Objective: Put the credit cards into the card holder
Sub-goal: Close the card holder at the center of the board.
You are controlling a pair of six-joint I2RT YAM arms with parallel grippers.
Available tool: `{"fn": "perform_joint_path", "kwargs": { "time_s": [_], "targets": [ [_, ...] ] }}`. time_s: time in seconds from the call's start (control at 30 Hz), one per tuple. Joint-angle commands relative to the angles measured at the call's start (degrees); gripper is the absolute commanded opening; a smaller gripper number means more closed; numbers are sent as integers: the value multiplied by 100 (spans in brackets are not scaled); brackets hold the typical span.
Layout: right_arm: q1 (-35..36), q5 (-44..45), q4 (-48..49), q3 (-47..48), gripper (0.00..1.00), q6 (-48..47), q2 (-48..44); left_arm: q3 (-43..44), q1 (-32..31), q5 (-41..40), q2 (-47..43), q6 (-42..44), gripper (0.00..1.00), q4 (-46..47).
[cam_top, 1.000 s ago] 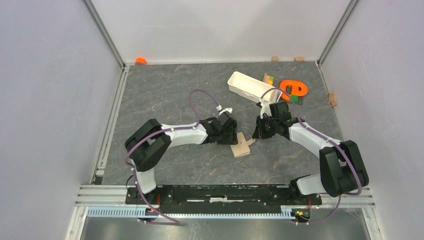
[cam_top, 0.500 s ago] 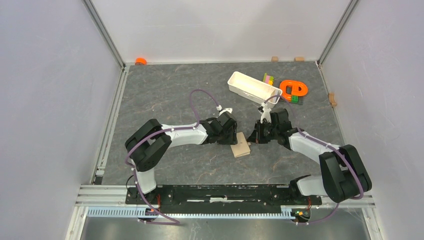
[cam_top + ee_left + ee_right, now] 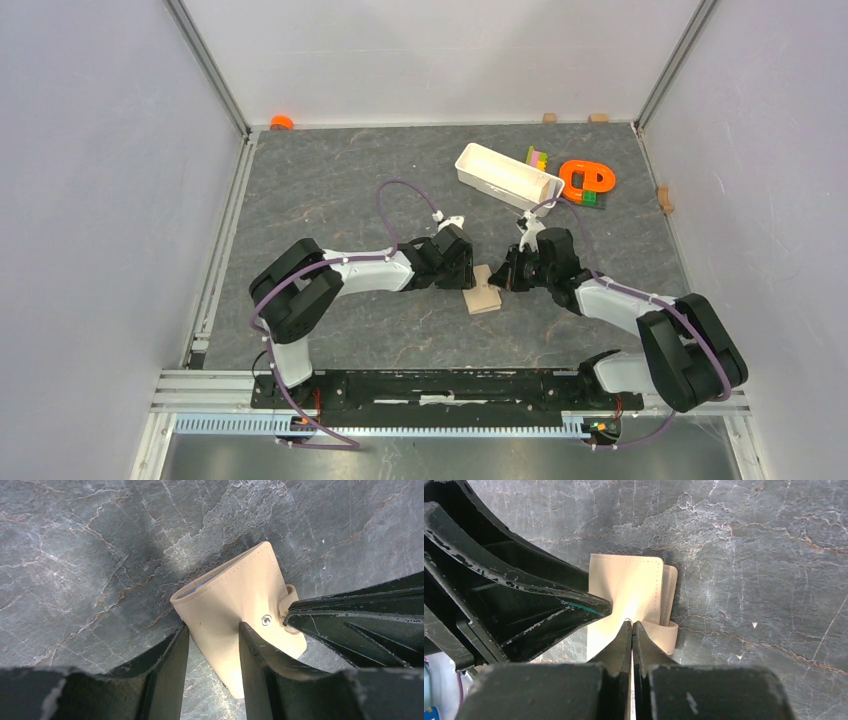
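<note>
Card holder lies folded; a card edge visible inside, so insertion is judged done; left gripper half-open astride it; right gripper closed on its tab.

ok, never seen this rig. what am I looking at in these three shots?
Two table-mounted robot arms, each ending in a two-finger gripper. The wide shot looks down from above and behind them; the other two come from cameras on each wrist. On the grey table lies a closed tan wallet, with a white tray and an orange object further back. The left gripper has its jaws apart astride the wallet's edge. The right gripper is shut, tips against the snap tab. A bluish card edge shows inside the wallet.
</note>
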Motion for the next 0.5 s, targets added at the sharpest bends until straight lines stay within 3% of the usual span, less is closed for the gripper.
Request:
{"fn": "perform_joint_path", "kwargs": {
  "time_s": [0.0, 0.23, 0.47],
  "targets": [
    [90, 419, 553, -151, 0, 98, -176, -288, -47, -6, 276, 52, 48, -455],
    [323, 565, 798, -155, 0, 152, -50, -279, -47, 5, 281, 52, 48, -446],
    [652, 1075, 437, -87, 0, -112, -22, -279, -47, 2, 305, 52, 47, -446]
  ]
}}
